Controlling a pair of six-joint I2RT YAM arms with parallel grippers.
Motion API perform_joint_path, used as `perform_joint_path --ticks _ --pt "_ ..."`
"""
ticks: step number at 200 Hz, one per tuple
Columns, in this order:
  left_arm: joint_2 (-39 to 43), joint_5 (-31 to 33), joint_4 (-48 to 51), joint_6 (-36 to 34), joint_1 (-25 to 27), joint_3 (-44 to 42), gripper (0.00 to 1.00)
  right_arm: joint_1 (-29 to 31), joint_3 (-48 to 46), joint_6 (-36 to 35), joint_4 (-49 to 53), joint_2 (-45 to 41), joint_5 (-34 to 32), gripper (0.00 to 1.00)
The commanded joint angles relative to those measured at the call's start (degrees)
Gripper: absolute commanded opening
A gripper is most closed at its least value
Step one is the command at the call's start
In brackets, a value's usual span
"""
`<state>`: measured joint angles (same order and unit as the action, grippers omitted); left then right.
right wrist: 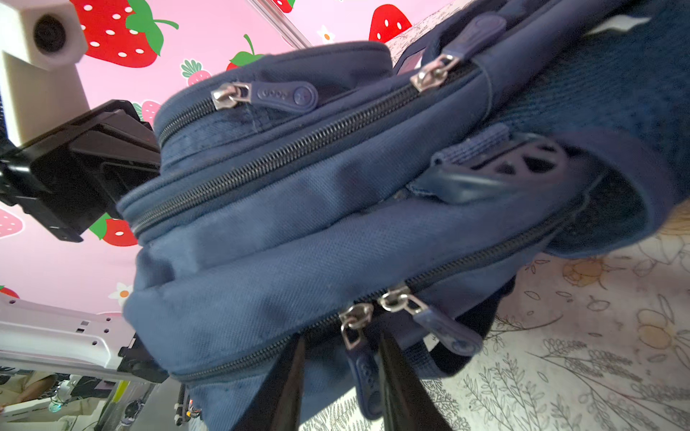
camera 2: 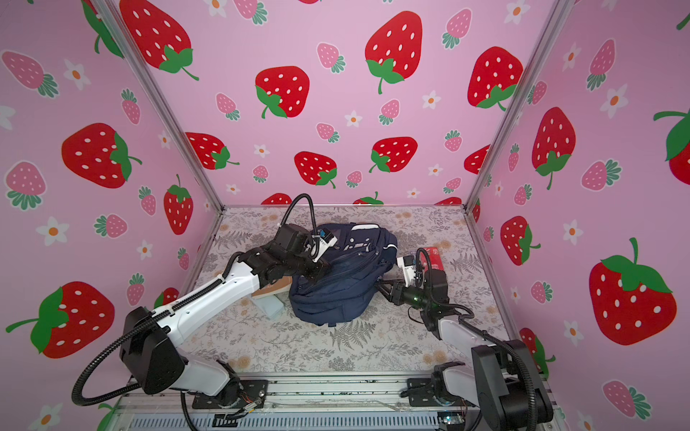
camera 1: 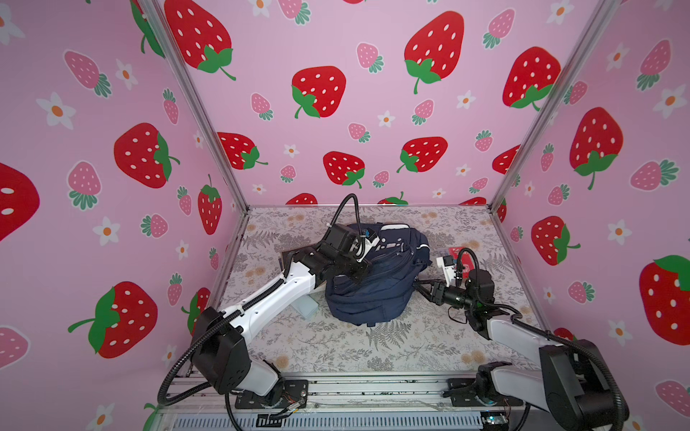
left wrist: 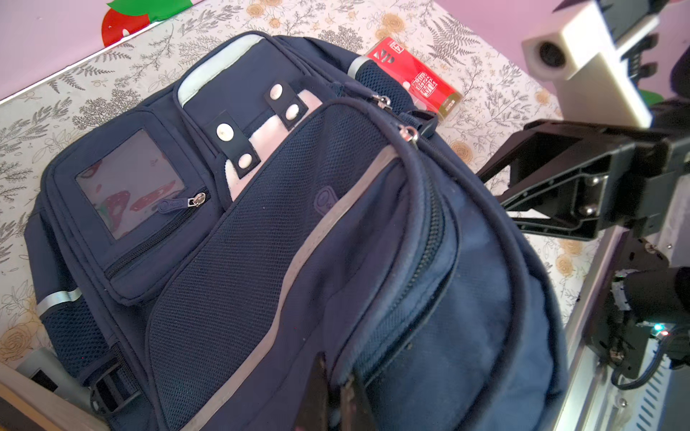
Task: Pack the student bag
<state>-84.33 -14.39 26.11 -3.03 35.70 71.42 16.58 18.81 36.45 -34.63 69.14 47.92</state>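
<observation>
The student bag (camera 1: 377, 294) (camera 2: 336, 298), a navy backpack, lies in the middle of the floral table in both top views, its zipped top toward the front edge of the table. My left gripper (camera 1: 358, 274) (left wrist: 336, 373) is shut on a fold of the bag's fabric beside a zip. My right gripper (camera 1: 422, 285) (right wrist: 341, 339) is at the bag's right side, its jaws apart. A navy zip pull (right wrist: 364, 369) of the main zip hangs between its fingers; I see no squeeze on it. A second pull (right wrist: 444, 332) sits just beside it.
A red box (camera 1: 461, 255) (left wrist: 414, 80) lies on the table right of the bag, behind the right wrist. A brown book (camera 2: 272, 291) and a pale blue item (camera 2: 274, 306) lie under the left forearm, against the bag's left side. Pink strawberry walls close three sides.
</observation>
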Motion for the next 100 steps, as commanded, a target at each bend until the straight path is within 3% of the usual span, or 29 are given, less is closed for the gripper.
perform_joint_path --ticks 1,61,100 --pt "3.6 -2.3 -6.5 2.4 -1.4 0.6 0.00 0.7 -0.8 -1.9 2.0 -1.0 -1.8 0.35" --pt "3.7 -2.8 -6.9 2.7 -1.7 -0.2 0.00 1.3 0.5 -3.0 4.7 -1.8 -5.2 0.19" --pt "3.5 -2.6 -6.9 2.3 -1.7 -0.5 0.00 1.3 2.9 -5.1 7.6 -2.0 -6.5 0.15"
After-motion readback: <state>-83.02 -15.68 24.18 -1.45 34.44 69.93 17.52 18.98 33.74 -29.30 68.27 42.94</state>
